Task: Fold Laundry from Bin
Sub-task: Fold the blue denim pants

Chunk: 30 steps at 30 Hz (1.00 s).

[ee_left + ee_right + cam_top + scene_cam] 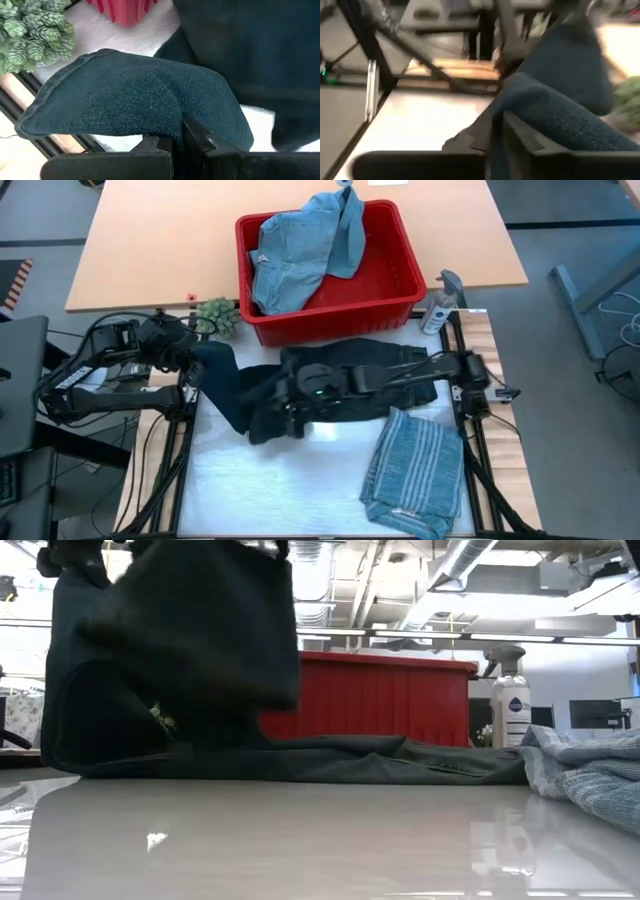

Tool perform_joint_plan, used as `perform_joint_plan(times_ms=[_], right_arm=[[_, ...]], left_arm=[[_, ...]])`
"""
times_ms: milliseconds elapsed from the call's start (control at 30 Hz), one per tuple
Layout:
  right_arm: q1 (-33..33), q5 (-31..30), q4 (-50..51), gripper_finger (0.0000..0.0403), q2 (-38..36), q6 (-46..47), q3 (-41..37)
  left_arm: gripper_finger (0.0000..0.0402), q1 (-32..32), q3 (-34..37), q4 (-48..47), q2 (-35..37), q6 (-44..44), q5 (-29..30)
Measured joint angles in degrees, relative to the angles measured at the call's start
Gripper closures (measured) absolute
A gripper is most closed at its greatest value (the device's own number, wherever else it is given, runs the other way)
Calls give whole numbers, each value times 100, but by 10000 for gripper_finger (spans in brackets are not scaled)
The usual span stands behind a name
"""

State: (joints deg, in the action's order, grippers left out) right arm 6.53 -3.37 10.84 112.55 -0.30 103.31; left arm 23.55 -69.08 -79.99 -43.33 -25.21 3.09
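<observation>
Navy trousers [150,105] hang pinched by left gripper [177,145], right gripper [497,132] seemingly too.

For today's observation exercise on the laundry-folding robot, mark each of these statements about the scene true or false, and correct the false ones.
1. The red bin is empty. False: light blue denim pieces lie in it.
2. The left gripper pinches the dark navy trousers. True.
3. The striped shirt hangs over the bin's rim. False: it lies on the table, on the right arm's side.
4. A spray bottle stands beside the bin. True.
5. A small green plant sits inside the bin. False: it stands outside, by a corner of the bin.
</observation>
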Motion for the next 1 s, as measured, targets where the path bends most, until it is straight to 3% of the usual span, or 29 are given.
perform_joint_plan(times_ms=[167,300,467,600,667,733,867,1000], right_arm=[[-234,1256,725,199,676,68,894],[-376,1521,1785,130,658,176,1646],[-411,1545,4736,128,366,-6,2015],[-322,1598,6541,146,41,88,1328],[-174,1678,6279,155,-374,372,458],[21,1609,5328,163,-1036,960,-622],[341,570,3225,176,-2074,2343,-2595],[380,-356,1900,187,-2139,3035,-3611]], left_arm=[[399,0,0,-2,0,7,176],[399,0,0,-4,0,7,235],[399,0,0,-53,0,62,188],[399,0,0,-192,0,120,170],[399,0,0,-228,2,122,110],[399,0,0,-227,26,170,-15],[399,0,0,-223,75,212,-76],[399,0,0,-221,77,208,-74]])
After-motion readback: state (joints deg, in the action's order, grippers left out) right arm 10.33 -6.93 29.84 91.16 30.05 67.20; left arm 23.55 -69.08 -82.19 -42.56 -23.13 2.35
